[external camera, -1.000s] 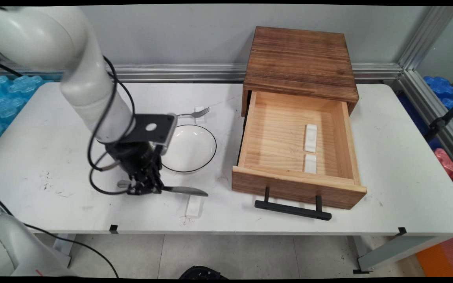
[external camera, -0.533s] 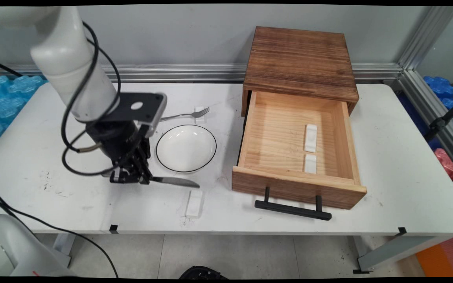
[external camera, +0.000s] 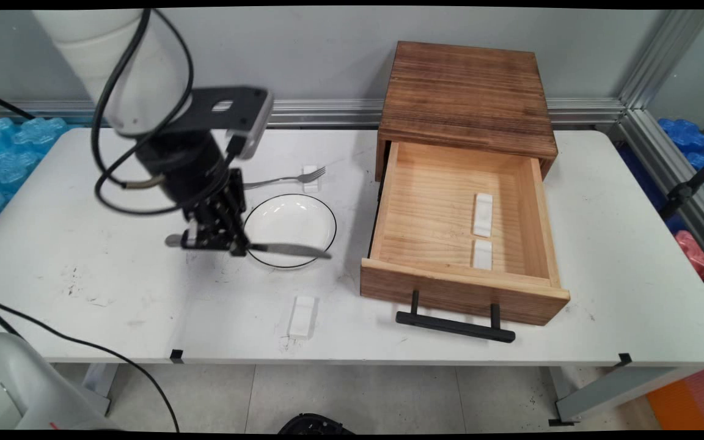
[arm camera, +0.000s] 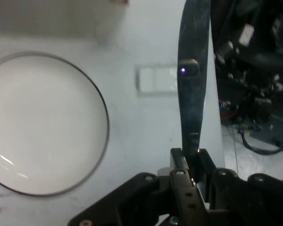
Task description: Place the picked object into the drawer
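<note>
Main view: gripper (external camera: 216, 242) grasps a knife (external camera: 288, 249) by its handle, blade level above the plate's (external camera: 291, 230) near rim.

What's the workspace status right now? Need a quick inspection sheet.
Surface: white table, scuffed at the left.
Things: knife held above the table, blade over the near rim of the white bowl; fork resting on a white block behind the bowl; wooden drawer pulled open, two white blocks inside.
Clutter: white block near the front edge.
Tool: shut on the knife's handle.
Cables: black cables looping off the arm.
Surroundings: grey wall, aluminium framing, blue packing material.
</note>
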Controlling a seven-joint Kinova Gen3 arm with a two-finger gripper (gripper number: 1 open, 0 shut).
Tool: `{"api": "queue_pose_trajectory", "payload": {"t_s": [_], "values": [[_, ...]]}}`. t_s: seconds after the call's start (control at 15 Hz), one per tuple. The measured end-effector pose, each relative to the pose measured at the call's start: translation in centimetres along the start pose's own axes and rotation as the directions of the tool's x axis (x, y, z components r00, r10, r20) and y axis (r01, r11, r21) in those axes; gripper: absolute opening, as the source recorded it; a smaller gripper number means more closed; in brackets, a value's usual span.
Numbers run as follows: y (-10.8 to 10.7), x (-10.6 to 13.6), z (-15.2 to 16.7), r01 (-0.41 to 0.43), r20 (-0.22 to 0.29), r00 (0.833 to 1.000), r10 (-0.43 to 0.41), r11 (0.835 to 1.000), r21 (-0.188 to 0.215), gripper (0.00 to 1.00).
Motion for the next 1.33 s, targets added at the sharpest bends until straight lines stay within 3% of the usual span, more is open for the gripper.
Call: {"api": "queue_pose_trajectory", "payload": {"t_s": [0.6, 1.0, 1.33], "values": [[-4.3, 8.1, -1.6, -0.015, -0.124, 0.992, 0.025, 0.997, 0.079, 0.00], [-8.2, 14.3, 0.4, -0.039, -0.189, 0.980, 0.062, 0.992, 0.122, 0.00], [-10.9, 17.6, 3.3, -0.085, -0.200, 0.973, 0.112, 0.986, 0.141, 0.00]]}}
